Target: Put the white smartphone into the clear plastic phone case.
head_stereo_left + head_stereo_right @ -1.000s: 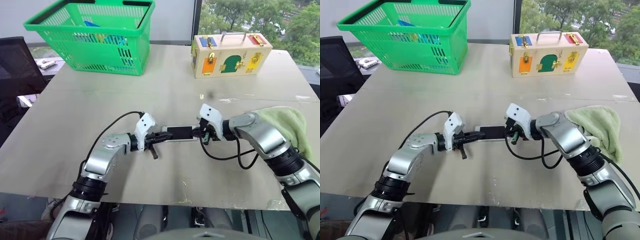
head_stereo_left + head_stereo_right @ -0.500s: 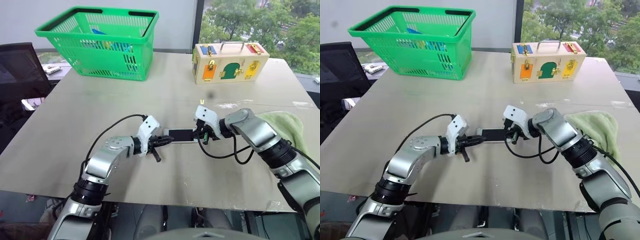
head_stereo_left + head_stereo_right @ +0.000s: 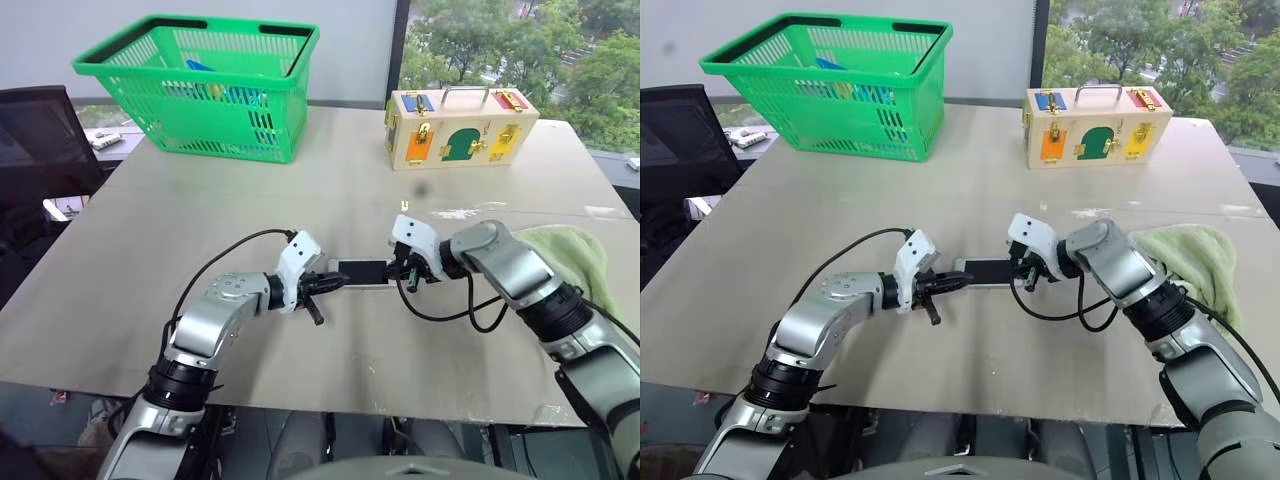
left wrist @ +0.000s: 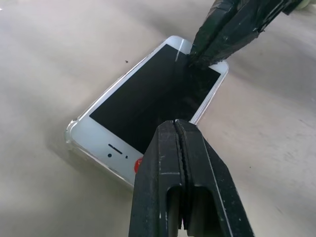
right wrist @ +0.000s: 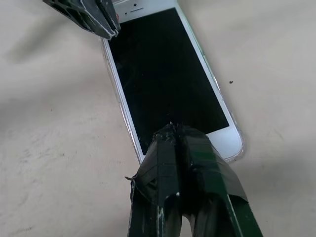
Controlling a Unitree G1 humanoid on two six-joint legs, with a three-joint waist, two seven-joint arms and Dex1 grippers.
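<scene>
Left eye view: the phone point(image 3: 362, 272) lies flat, screen up, near the middle of the desk point(image 3: 200, 200), between the two grippers. The left gripper point(image 3: 335, 283) reaches in from the left, its fingers pressed together with the tips at the phone's left end. The right gripper point(image 3: 404, 268) comes from the right, fingers likewise together at the phone's right end. A green basket point(image 3: 200, 85) stands at the far left of the desk, and a wooden latch box point(image 3: 462, 125) at the far right. A pale green cloth point(image 3: 575, 255) lies at the desk's right edge, partly behind the right arm.

Right eye view: the same layout, with the phone point(image 3: 988, 271) lying straight between both closed grippers.

Left wrist view: the left gripper point(image 4: 178, 123) has its two fingers shut tight against each other, holding nothing, the tips over the phone's point(image 4: 153, 98) dark screen near the speaker end. A clear case point(image 4: 70, 134) shows as a see-through rim hugging the phone's corner and edge at that end, so the phone sits in it there. The right gripper point(image 4: 202, 59) touches the far end of the screen.

Right wrist view: the right gripper point(image 5: 173, 129) is closed on itself, its tips resting on the screen close to the phone's point(image 5: 163, 74) near end. The case's point(image 5: 238, 148) glassy rim wraps the near corner. The left gripper point(image 5: 111, 29) sits at the phone's far end.
</scene>
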